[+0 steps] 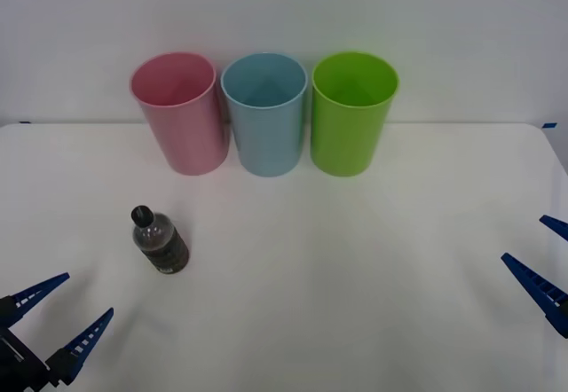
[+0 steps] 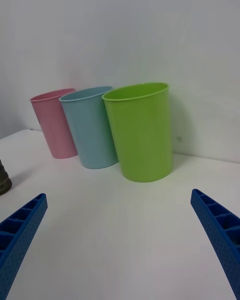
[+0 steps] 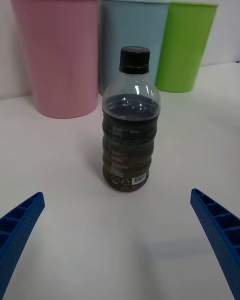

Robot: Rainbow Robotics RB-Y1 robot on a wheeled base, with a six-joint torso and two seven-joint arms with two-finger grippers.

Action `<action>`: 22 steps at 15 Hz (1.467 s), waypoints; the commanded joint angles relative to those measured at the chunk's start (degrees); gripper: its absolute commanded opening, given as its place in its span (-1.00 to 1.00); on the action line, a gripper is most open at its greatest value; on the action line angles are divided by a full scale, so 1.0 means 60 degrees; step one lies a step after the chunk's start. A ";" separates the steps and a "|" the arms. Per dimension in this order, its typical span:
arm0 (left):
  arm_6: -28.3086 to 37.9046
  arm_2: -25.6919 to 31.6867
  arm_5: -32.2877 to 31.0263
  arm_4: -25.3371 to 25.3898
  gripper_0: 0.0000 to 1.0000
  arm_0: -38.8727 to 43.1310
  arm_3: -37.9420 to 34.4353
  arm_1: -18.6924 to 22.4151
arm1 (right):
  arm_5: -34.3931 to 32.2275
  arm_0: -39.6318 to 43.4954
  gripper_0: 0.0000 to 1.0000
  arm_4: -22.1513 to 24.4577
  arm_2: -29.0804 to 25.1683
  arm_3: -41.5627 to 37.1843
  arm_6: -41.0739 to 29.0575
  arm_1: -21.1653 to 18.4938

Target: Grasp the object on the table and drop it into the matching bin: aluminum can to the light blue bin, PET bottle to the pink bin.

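Bare table all around the bottle; three bins stand touching in a row well behind it.

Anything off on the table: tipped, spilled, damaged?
Nothing stands out. The PET bottle stands upright and capped on the table; the pink bin, light blue bin and green bin stand upright in a row.
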 commanded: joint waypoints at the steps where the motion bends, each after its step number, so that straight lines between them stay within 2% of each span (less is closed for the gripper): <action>1: -0.0093 -0.0291 0.0203 0.0035 1.00 -0.0462 0.0587 -0.0001 | 0.0000 0.0000 1.00 0.0000 0.0000 0.0000 0.0000 0.0000; 6: -0.0196 -0.0628 0.0555 -0.0111 1.00 -0.1092 0.0982 -0.0411 | 0.0000 0.0000 1.00 0.0000 0.0000 0.0000 0.0000 0.0000; 14: -0.0166 -0.0262 0.1038 -0.1518 1.00 -0.1971 0.1056 -0.1744 | 0.0000 0.0000 1.00 0.0000 0.0000 0.0000 0.0000 0.0000; 22: -0.0313 -0.0423 0.1170 -0.1664 1.00 -0.3172 0.2198 -0.1891 | 0.0000 0.0000 1.00 0.0000 0.0000 0.0000 0.0000 0.0000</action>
